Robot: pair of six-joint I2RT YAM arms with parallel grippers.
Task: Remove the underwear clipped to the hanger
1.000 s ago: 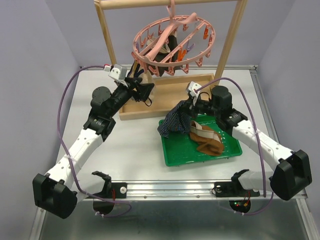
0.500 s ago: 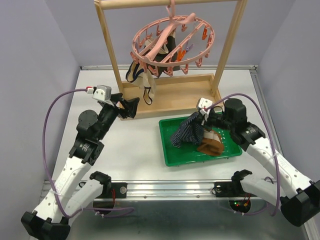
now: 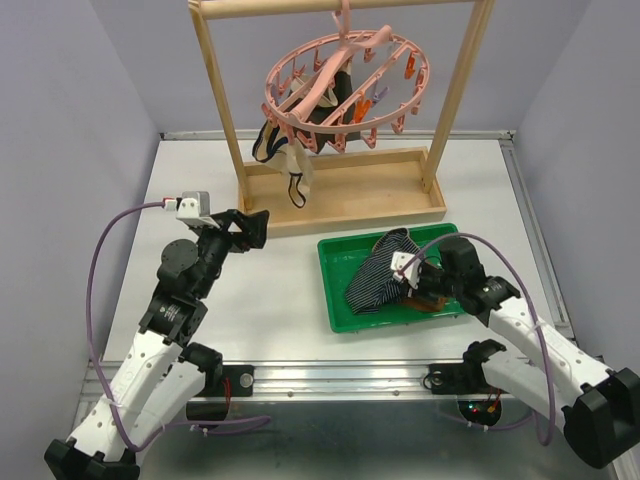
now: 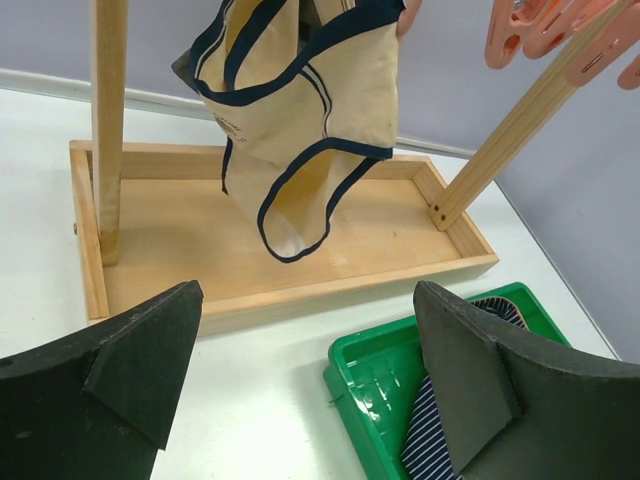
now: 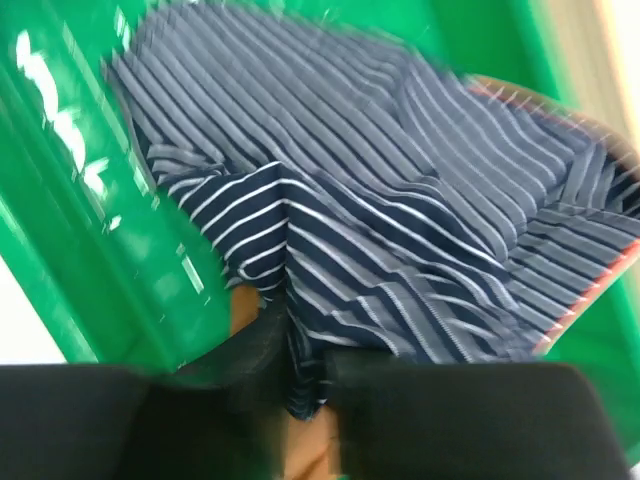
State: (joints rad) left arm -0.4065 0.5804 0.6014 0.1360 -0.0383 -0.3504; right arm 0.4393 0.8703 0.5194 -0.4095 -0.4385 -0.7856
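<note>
Navy striped underwear (image 3: pixel 378 280) lies bunched in the green tray (image 3: pixel 338 268), at 5 o'clock on the surface (image 3: pixel 270 310). The right gripper (image 3: pixel 412 278) sits on the cloth's 3 o'clock side. Its fingers are close together with a fold of the striped cloth in the narrow gap. The wrist view is blurred, so I cannot tell if it is pinching.

Beige underwear (image 4: pixel 300 110) with navy trim hangs clipped at the 8 o'clock edge of the pink hanger (image 3: pixel 320 85). Dark underwear (image 3: pixel 345 100) hangs near the ring's middle. The hanger hooks on the wooden frame (image 3: pixel 370 195) at 12 o'clock.

The left gripper (image 3: pixel 245 228) is spread wide and holds nothing. It is at 9 o'clock of the tray, apart from the frame and pointing toward the beige piece.
</note>
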